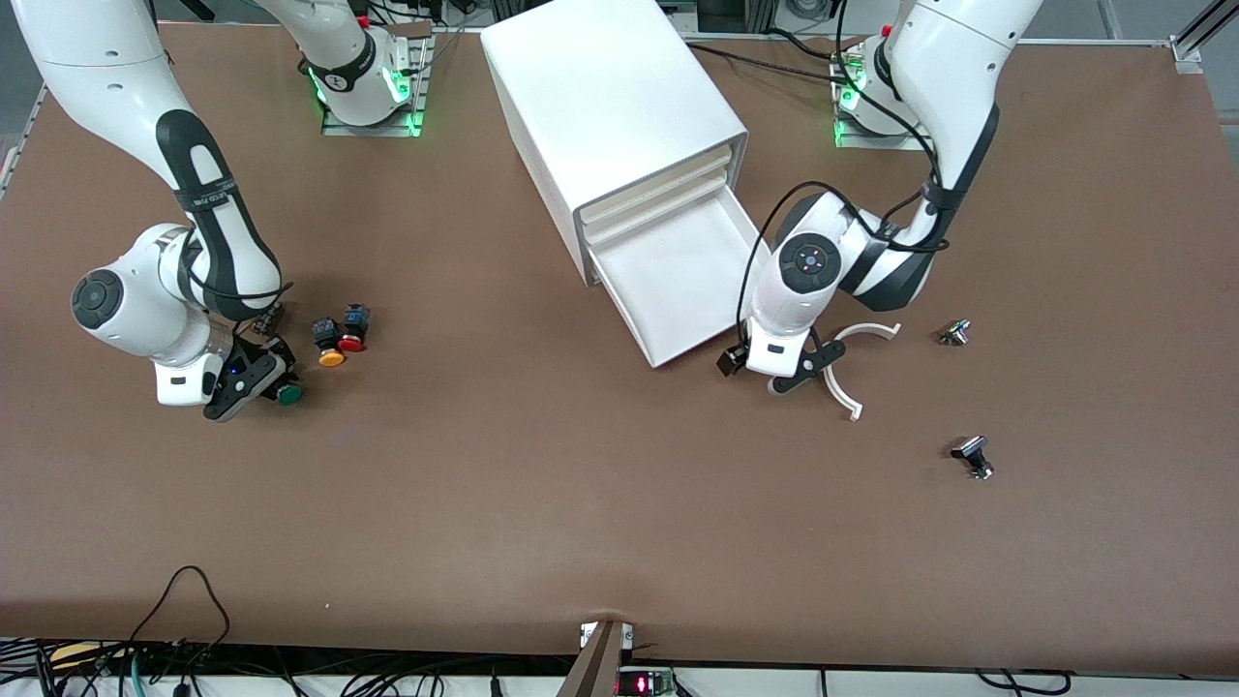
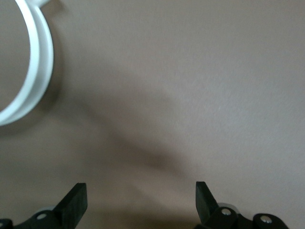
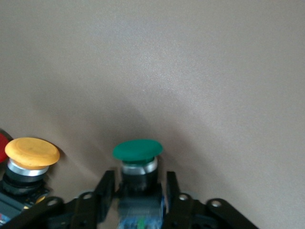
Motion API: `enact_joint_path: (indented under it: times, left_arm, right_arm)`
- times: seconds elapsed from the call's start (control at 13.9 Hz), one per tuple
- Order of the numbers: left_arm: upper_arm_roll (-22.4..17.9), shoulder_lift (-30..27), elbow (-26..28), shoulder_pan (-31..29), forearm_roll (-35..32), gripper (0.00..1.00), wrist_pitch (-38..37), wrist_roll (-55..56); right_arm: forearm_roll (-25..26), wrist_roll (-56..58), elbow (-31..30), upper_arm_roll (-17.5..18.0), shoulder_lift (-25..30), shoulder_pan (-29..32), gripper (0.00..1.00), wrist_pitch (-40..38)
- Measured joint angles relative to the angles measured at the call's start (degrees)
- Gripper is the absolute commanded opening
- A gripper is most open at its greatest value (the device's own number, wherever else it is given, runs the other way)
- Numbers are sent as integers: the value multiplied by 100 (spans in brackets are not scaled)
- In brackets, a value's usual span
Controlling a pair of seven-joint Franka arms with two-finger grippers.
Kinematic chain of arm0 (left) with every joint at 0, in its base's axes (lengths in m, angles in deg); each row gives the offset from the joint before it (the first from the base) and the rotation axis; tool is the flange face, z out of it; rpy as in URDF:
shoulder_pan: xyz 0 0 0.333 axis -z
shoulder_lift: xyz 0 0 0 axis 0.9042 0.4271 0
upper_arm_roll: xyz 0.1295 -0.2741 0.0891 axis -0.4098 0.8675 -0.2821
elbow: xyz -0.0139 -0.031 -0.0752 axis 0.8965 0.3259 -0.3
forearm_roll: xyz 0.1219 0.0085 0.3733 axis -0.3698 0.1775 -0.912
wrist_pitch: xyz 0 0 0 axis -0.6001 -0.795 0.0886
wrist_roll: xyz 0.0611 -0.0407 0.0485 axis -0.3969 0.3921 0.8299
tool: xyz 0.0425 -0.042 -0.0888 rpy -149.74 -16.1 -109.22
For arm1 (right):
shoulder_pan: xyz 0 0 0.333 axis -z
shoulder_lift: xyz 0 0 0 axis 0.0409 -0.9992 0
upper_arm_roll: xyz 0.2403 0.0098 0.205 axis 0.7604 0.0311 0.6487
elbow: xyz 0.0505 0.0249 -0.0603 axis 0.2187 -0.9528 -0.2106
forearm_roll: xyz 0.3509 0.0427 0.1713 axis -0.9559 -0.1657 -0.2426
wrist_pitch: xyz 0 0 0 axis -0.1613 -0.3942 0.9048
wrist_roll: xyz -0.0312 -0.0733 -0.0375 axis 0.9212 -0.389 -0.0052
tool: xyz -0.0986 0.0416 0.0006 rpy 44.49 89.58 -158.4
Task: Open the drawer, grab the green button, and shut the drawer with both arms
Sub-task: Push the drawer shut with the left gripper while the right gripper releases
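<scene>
The white cabinet (image 1: 610,106) stands at the table's middle with its lowest drawer (image 1: 678,281) pulled out and empty. My right gripper (image 1: 263,387) is low at the table near the right arm's end. It is opening around the dark body of the green-capped button (image 1: 287,393). In the right wrist view the button (image 3: 138,151) sits between my fingers (image 3: 106,188), and the right gripper (image 3: 139,193) is letting go of it. My left gripper (image 1: 805,370) is open and empty over bare table beside the drawer's front corner; it also shows in the left wrist view (image 2: 140,193).
A yellow-capped button (image 1: 330,341) (image 3: 32,152) and a red-capped button (image 1: 353,329) lie just beside my right gripper. A white curved strip (image 1: 869,329) (image 2: 38,71) lies by my left gripper. Two small metal parts (image 1: 955,333) (image 1: 973,457) lie toward the left arm's end.
</scene>
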Motion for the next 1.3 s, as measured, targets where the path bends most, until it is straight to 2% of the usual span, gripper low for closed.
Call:
enact_joint_path:
  times: [0.29, 0.65, 1.01, 1.3]
  left_arm:
    - [126, 24, 181, 286, -4, 100, 1, 380]
    - [619, -145, 451, 350, -4, 100, -2, 693]
    - [1128, -393, 729, 371, -4, 100, -5, 1164]
    - [1376, -423, 854, 376, 1, 100, -42, 1291]
  right_arm:
    - [-13, -192, 200, 61, 124, -21, 100, -248]
    - [29, -858, 999, 100, 394, -243, 100, -1558]
    - [333, -1494, 1602, 99, 571, -314, 100, -2511]
    - [542, -1728, 2029, -1, 825, -315, 100, -3531]
